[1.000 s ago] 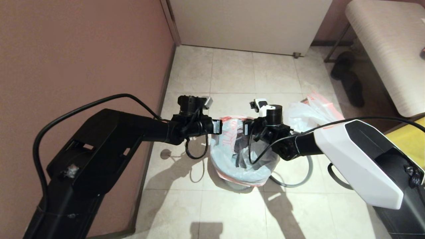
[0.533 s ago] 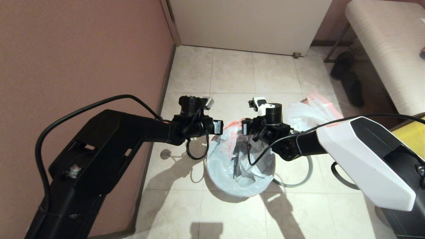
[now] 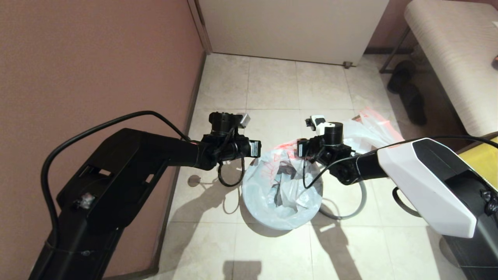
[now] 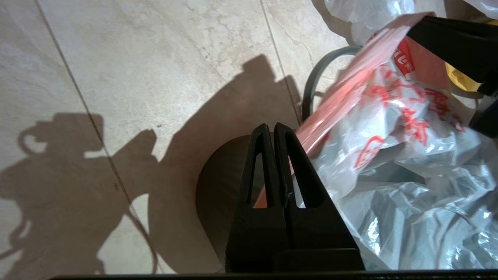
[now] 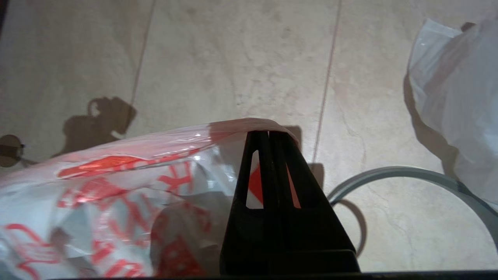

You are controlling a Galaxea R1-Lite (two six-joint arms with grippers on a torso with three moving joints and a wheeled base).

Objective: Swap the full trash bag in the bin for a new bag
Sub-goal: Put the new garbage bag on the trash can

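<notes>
Head view: the new bag lines the bin, both arms above it; the full trash bag lies behind on the floor. Left wrist view: left gripper clamped on the bag's pink edge (grey ring beside). Right wrist view: right gripper pinches the opposite edge.

A pale tiled floor carries everything. Directly below and between the two grippers, the bin is stood on the tiles, draped with the new bag. A loose grey ring is laid flat just beneath the right gripper's arm. The full trash bag is set beyond the right gripper. Dark shoes are seen farther off.
</notes>
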